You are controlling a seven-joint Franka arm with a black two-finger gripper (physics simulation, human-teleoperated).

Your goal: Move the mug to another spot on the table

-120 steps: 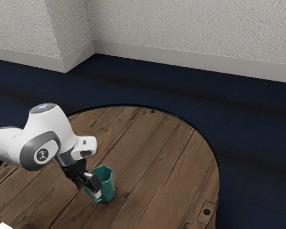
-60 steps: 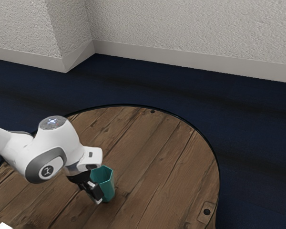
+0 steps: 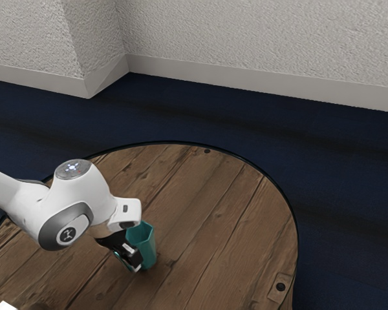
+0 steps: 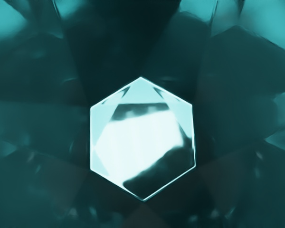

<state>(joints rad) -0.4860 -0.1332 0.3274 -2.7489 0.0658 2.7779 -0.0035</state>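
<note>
A white arm [image 3: 58, 210] reaches in from the exterior view's left over a round plank worktop [image 3: 220, 206] and sets its black pincer [image 3: 130, 253] against the near side of a teal mug [image 3: 146, 244]. The mug stands upright on the wood, near the middle of the round top as the exterior view shows it, well apart from the far rim. Part of the pincer is hidden by the mug, but it grips the mug. The wrist view looks straight down into the mug [image 4: 142, 137] — dark faceted walls around a pale six-sided bottom. Dark blue floor [image 3: 246, 123] surrounds the worktop below a rough white wall [image 3: 246, 32].
</note>
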